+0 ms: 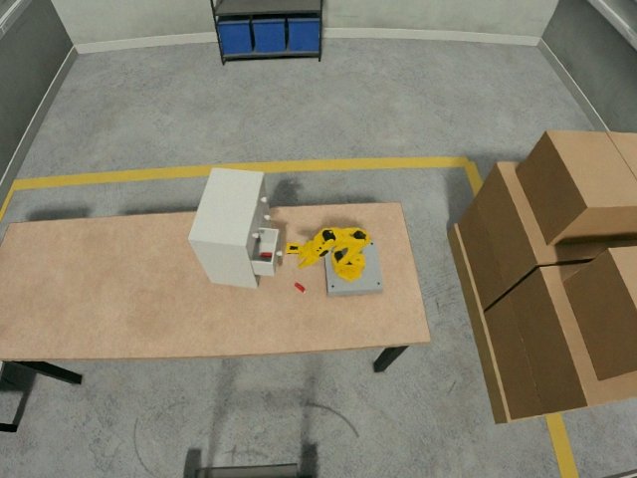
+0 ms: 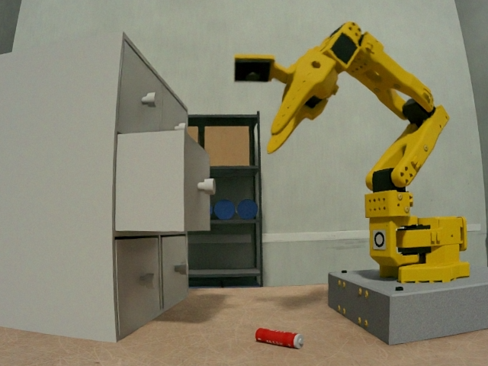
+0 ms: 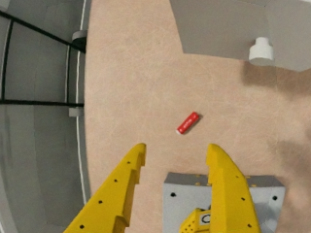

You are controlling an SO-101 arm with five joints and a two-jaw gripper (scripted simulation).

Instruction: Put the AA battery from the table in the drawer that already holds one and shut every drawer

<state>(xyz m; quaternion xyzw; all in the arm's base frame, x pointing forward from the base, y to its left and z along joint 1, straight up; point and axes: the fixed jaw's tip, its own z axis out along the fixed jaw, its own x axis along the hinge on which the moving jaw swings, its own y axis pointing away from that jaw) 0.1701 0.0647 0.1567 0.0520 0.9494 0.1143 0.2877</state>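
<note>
A red AA battery [image 1: 299, 287] [image 2: 279, 338] [image 3: 188, 122] lies on the table between the cabinet and the arm's base. My gripper [image 1: 300, 259] [image 2: 271, 142] [image 3: 177, 147] is open and empty, pointing down high above the table, at about the height of the pulled-out drawer. One drawer [image 1: 263, 267] [image 2: 149, 181] [image 3: 219, 34] of the cabinet stands well out, above the bottom row. Another red battery [image 1: 266, 254] lies inside it, seen only in the top view. The other drawers whose fronts show look shut.
The white cabinet [image 1: 229, 205] [image 2: 59, 177] stands left of the arm. The open drawer's knob [image 1: 279, 253] [image 2: 207, 186] [image 3: 261, 50] sticks out toward the arm. The grey base block [image 1: 354, 288] [image 2: 433, 315] [image 3: 180, 194] is right of the battery.
</note>
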